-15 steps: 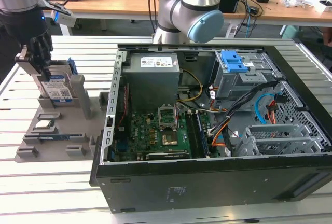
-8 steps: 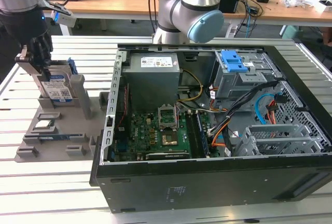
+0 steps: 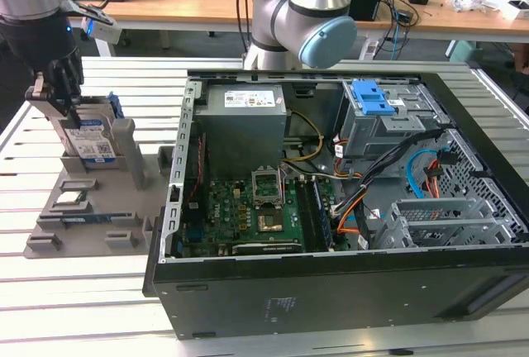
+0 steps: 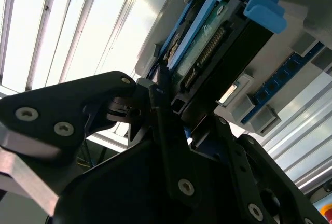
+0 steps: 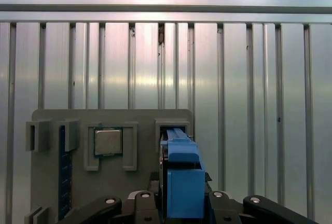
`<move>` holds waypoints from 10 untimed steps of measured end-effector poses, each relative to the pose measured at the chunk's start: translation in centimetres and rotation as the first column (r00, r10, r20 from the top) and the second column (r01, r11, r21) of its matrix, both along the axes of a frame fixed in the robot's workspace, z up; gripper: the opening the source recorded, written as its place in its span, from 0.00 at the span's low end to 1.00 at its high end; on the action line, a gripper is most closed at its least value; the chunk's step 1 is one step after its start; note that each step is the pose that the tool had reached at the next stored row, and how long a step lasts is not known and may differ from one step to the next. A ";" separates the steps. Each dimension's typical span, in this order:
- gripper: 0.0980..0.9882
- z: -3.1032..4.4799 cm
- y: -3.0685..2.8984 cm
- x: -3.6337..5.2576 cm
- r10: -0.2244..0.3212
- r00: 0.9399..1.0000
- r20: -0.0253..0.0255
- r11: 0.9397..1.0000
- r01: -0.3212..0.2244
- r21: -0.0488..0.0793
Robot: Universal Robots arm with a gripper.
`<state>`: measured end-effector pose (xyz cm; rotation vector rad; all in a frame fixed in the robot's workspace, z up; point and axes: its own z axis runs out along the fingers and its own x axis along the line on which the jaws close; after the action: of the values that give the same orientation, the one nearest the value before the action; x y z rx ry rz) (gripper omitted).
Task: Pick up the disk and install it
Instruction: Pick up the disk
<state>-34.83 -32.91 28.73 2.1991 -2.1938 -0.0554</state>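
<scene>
The disk [image 3: 92, 144] stands on edge in a slot of the grey parts holder [image 3: 91, 237] at the exterior view's left, silver with a white-and-blue label and a blue frame. My gripper [image 3: 59, 102] comes down on its upper edge, a finger on each side, shut on it. In the second wrist view the disk [image 4: 207, 47] shows its connector edge and circuit board between the black fingers [image 4: 162, 111]. In the first wrist view the disk's blue frame [image 5: 184, 177] sits between the gripper's links, over the holder [image 5: 52, 117].
The open computer case [image 3: 331, 291] lies at the exterior view's right, with a grey power-supply box [image 3: 244, 117], motherboard [image 3: 248, 208] and a drive bay topped by a blue latch [image 3: 369, 97]. A processor chip [image 5: 108, 141] and memory stick [image 5: 65, 177] rest in the holder. The table is slatted aluminium [image 5: 249, 105].
</scene>
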 end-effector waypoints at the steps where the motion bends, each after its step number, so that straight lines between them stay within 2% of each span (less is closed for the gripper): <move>1: 0.30 -0.01 0.00 0.00 0.000 1.000 0.000 1.000 0.000 0.000; 10: 0.30 0.01 0.00 0.00 0.000 1.000 0.001 1.000 0.000 0.000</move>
<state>-34.83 -32.91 28.74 2.1995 -2.1941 -0.0552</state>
